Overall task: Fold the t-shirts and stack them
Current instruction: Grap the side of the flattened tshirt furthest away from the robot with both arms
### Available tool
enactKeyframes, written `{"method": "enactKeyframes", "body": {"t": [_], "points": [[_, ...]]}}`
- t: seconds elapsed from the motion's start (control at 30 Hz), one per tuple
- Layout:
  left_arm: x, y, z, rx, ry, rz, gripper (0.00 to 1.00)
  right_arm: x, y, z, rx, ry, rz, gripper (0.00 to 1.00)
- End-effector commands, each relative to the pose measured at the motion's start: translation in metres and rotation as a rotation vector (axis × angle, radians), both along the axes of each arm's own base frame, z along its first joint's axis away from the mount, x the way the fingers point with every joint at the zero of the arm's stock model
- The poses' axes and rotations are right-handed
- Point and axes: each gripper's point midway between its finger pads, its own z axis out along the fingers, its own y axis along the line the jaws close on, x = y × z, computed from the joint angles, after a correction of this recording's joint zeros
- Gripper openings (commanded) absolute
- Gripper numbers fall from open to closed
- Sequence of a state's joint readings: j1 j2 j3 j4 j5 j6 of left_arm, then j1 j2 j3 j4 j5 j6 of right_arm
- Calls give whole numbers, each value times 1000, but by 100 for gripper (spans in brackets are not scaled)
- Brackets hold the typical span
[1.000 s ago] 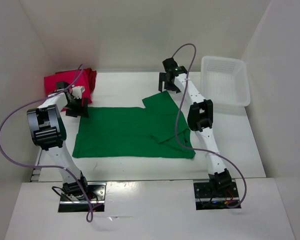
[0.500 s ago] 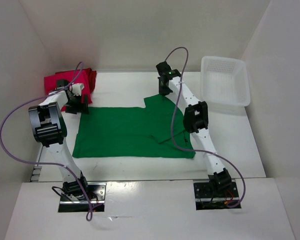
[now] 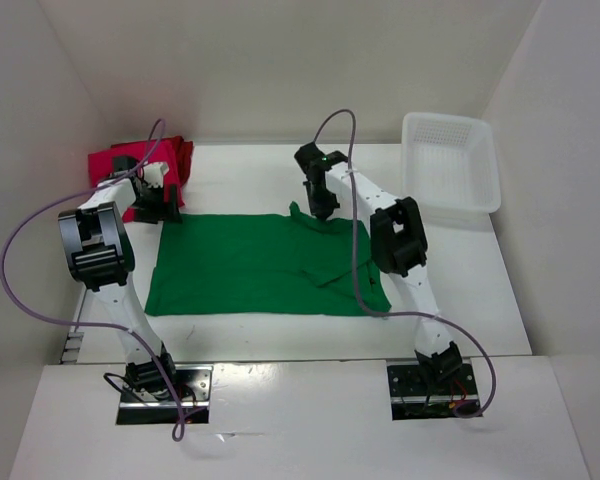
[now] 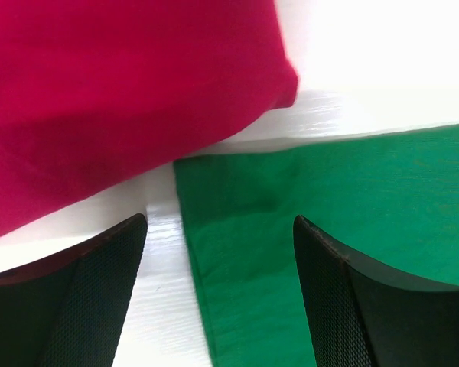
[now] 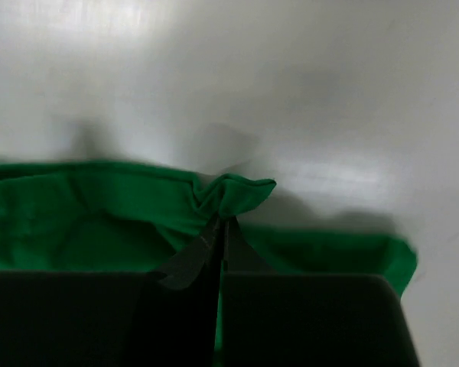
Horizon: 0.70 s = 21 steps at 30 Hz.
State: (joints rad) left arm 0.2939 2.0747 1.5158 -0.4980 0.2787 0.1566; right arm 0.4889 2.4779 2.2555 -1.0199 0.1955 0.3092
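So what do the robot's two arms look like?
The left arm and right arm are slim white tubes joined by chunky black joints, standing on black base plates. A thin purple cable loops along each one. The left end effector and right end effector each have two flat black fingers with a bumpy, dotted texture.

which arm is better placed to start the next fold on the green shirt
Right: the right gripper is shut on the green t-shirt's far edge, while the left gripper hangs open, holding nothing.
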Motion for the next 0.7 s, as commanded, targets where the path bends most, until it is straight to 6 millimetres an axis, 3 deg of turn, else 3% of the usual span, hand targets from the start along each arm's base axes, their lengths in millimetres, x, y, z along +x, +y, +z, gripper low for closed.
{"method": "enactKeyframes", "body": {"t": [0.0,0.03,0.07,0.23,0.37,0.43,0.47,0.57,0.67], "points": [[7,-15,4,-62,-16,-17,84,-15,13,53,86,-102,50,0],[8,-18,3,-55,-10,-12,84,-27,2,38,81,-61,32,0],[5,-16,-5,-51,8,7,84,-27,5,53,119,-100,28,0],[-5,-12,-23,-13,57,99,84,-55,4,51,137,-54,54,0],[-1,-7,-18,3,-7,159,84,-71,5,59,136,-65,63,0],[3,-14,-18,18,-17,146,84,-79,5,62,160,-61,60,0],[3,-21,-29,23,1,130,84,-79,5,63,169,-66,49,0],[3,-30,-35,50,29,105,76,-82,4,64,172,-64,39,0],[6,-35,-34,56,19,85,55,-82,4,74,184,-86,40,0]]}}
